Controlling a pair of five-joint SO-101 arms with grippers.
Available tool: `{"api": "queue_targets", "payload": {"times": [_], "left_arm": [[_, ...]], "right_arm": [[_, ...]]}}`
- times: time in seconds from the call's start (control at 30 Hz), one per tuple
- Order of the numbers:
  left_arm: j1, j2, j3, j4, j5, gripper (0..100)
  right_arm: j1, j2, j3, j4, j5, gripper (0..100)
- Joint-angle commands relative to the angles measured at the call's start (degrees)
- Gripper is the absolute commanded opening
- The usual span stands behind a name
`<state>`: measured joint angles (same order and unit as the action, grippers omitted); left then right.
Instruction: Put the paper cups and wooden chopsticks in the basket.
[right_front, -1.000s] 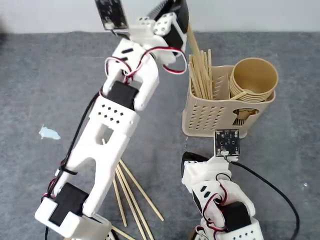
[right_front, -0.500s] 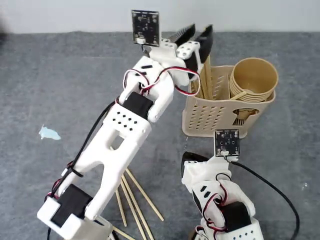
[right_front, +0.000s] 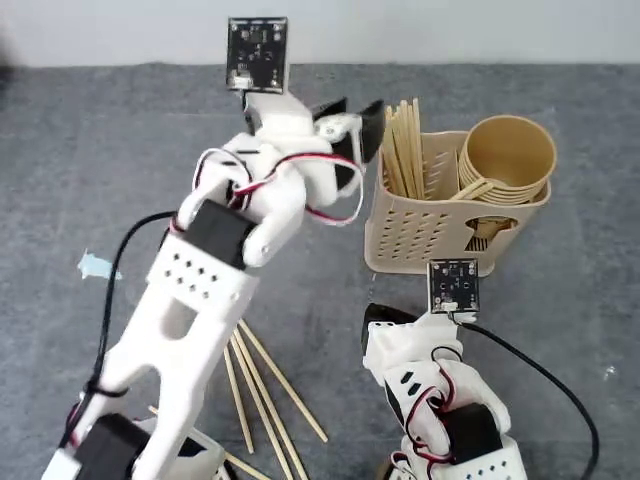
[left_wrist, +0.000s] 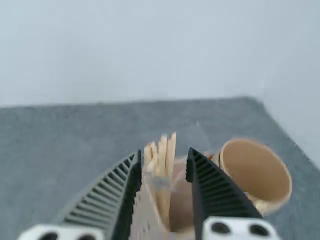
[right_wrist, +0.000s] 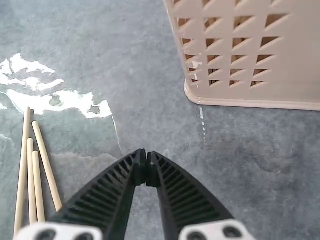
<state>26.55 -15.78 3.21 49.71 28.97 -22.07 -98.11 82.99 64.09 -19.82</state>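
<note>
Wooden chopsticks (right_front: 262, 385), lower centre of counter (right_front: 80, 150): light, stiff, roll-prone, judged best pinched mid-length; left hand (left_wrist: 164, 156) parted and empty, right hand (right_wrist: 146, 169) closed on nothing.

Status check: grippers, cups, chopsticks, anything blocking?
Left gripper open, empty, by the basket. Right gripper shut, empty, low over table. Cups and some chopsticks in basket; loose chopsticks on table. Nothing blocking.

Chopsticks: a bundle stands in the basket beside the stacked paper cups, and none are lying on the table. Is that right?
Not quite. A bundle of chopsticks does stand in the basket beside the stacked paper cups, but several loose chopsticks are lying on the table. The high view shows them.
</note>
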Motion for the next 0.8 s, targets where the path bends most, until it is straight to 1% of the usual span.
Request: {"api": "queue_targets", "payload": {"times": [0.0,0.07,0.3,0.43,0.57,0.7,0.77], "left_arm": [[-1.5,-5.3,-3.6,11.4,-0.5,15],[-2.6,-6.5,-3.6,16.6,-0.5,15],[-10.1,-8.0,-3.2,37.1,-0.6,15],[-13.6,-8.0,1.7,44.3,-0.9,15],[-17.6,-7.9,10.2,44.9,-1.1,15],[-19.0,-7.9,19.9,41.7,-3.7,16],[-20.1,-7.9,24.2,39.2,-3.8,19]], "right_arm": [[0.0,0.1,-0.1,-1.5,-0.6,1.3],[0.0,0.1,-0.1,-1.5,-0.6,1.3],[0.0,0.1,-0.1,-1.5,-0.6,1.3],[0.1,0.1,-0.1,-1.5,-0.6,1.3],[0.1,0.1,-0.1,-1.5,-0.6,1.3],[0.1,0.1,0.0,-1.5,-0.6,1.3],[0.1,0.1,0.0,-1.5,-0.6,1.3]]}}
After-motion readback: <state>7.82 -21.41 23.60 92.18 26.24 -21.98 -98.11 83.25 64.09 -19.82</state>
